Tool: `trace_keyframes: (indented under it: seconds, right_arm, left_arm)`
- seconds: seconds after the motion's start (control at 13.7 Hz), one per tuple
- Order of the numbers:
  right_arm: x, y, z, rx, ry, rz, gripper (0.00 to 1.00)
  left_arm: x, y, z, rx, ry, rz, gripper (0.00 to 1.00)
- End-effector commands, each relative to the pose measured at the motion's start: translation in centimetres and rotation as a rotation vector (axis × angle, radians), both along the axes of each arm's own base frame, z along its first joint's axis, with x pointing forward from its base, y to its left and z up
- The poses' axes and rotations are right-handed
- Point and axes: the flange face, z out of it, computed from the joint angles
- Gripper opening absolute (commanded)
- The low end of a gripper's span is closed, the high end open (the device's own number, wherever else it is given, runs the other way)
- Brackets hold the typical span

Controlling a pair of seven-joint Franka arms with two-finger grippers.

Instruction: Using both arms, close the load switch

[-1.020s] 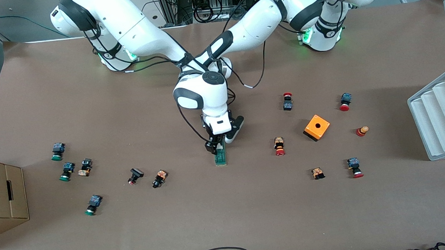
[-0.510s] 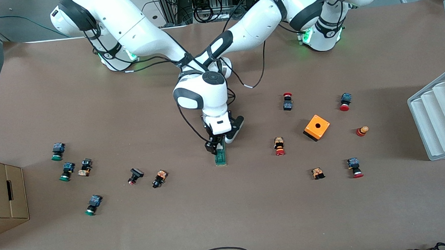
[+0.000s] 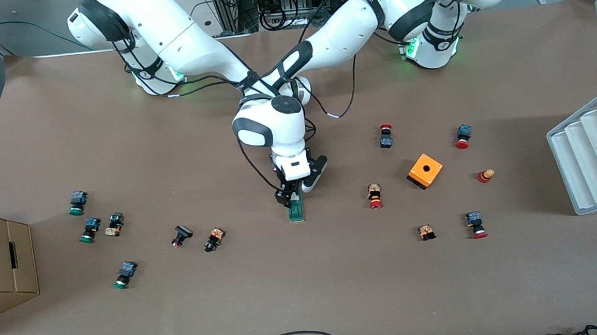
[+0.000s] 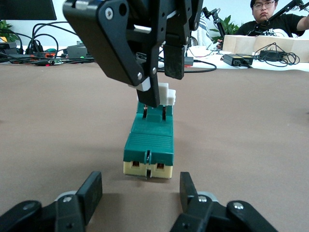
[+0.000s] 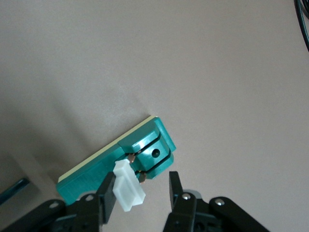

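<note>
Dark-green rectangular load switch [image 3: 296, 210] lies mid-table; right gripper [image 5: 140, 191] is still open at its white lever [image 5: 128, 187]; left gripper [image 4: 140, 195] stands open, empty, just beside it.

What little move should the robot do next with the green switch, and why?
Probably the left gripper should slide forward so its open jaws straddle the load switch. Right now those jaws stop just short of the switch's end, so nothing steadies it, while the right gripper is at the white lever, which stands up, not yet closed.
</note>
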Motion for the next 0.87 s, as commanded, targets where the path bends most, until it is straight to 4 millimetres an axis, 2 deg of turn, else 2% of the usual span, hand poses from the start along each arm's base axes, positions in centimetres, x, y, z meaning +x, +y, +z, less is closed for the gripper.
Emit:
trace_keyframes:
  seconds: [0.0,0.8]
  right_arm:
    - [1.67,-0.31,0.78,0.005,-0.031,0.007,0.50]
    - [1.69,-0.29,0.74,0.004,-0.031,0.008,0.49]
  left_arm:
    - [0.03,-0.28,-0.38,-0.008,-0.015,-0.003,0.74]
    - [-0.24,0.02,-1.03,0.008,-0.010,-0.008,0.75]
